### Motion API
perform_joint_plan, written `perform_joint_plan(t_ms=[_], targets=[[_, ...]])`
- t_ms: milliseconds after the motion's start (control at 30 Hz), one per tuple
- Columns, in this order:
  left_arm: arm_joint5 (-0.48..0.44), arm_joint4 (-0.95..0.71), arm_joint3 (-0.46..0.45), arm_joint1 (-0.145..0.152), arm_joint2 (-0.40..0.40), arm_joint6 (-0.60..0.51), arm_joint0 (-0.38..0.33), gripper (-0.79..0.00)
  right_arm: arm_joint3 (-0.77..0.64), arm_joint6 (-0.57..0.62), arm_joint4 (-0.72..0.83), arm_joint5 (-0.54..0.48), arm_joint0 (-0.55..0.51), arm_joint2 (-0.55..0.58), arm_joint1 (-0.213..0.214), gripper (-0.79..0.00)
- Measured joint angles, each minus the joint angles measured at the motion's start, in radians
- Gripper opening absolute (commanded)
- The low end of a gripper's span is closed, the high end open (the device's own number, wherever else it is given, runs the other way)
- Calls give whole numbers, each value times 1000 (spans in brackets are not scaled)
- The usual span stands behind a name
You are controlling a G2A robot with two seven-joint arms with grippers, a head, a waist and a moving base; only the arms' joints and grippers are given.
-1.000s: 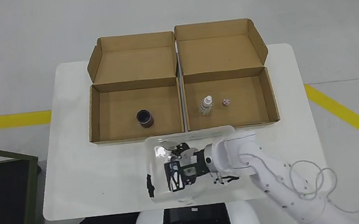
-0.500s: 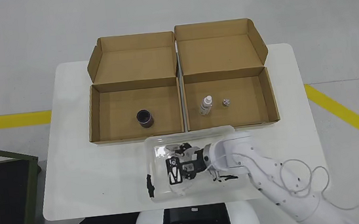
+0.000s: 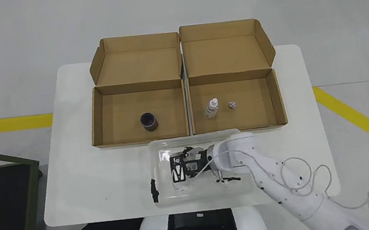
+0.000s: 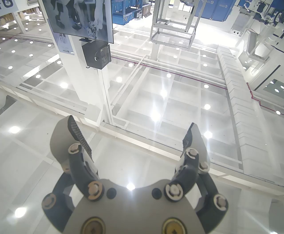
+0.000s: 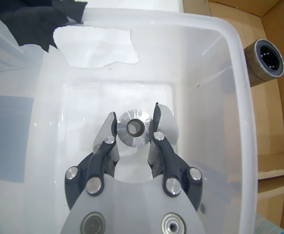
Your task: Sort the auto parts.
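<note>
Part: a small silvery metal part [image 5: 134, 130], round, with a flared rim and a bore through its middle; it sits inside the bin [image 5: 235, 66], which is at the lower centre of the top view
Right claw [image 5: 135, 115]: narrowed around the part, one pad on each side of the rim and seemingly touching it; nothing else is in its grip
Handling: I judge the part stiff, dense for its size and smooth, so it may slip or twist if pinched on the slope of the flare; opposite sides of the round rim, as now, look the safest hold
Bin: clear plastic, also holding a torn white scrap [image 5: 95, 48] and black bits [image 5: 33, 22] near its left end
Left box [image 3: 104, 120]: upper left of centre, just beyond the bin, with a dark bearing [image 3: 148, 121] in it
Right box [image 3: 274, 99]: beside it, holding a small white bottle [image 3: 211, 107] and a tiny pale piece [image 3: 233, 104]
Next move: probably a lift out over the bin wall towards one box; which one I cannot tell
Left claw [image 4: 133, 135]: spread wide and empty, aimed at the ceiling
Worktop [image 3: 81, 166]: white, carrying the bin and both boxes
</note>
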Motion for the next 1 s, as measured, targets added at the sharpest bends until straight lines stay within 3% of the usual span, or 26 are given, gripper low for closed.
perform_joint_plan(t_ms=[500, 1000], targets=[[0, 0, 0, 0, 0, 0, 0, 0, -145, -22, 107, -48, -58, 61, 23, -785], [0, 0, 0, 0, 0, 0, 0, 0, -281, -149, 354, -75, -82, 169, 43, -785]])
